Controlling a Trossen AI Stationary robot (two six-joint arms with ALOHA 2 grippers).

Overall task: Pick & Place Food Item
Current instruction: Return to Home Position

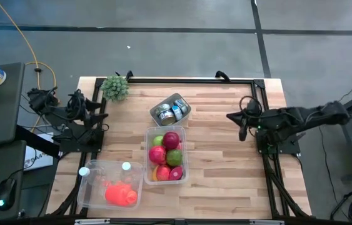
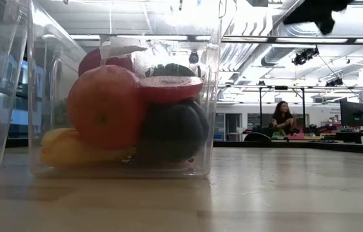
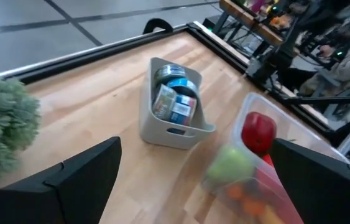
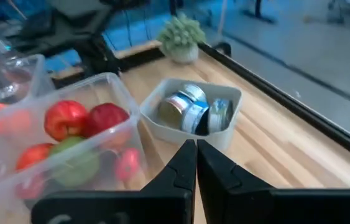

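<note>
High view: left hand [image 3: 196,152] wide open & right hand [image 4: 194,149] pinched shut, empty, at desk [image 1: 226,178] sides. Red apple [image 1: 171,139] in bin [image 1: 186,164] prob firm, slick; grip across middle.

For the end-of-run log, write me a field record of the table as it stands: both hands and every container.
left hand: open, empty, at the table's left edge
right hand: shut, empty, at the table's right edge
right clear bin: mid-table, filled with red and green fruit
left clear bin: beside it on the left arm's side, holds a red-orange item
grey tray: just beyond the right clear bin, holds cans
plant: far left corner
</note>
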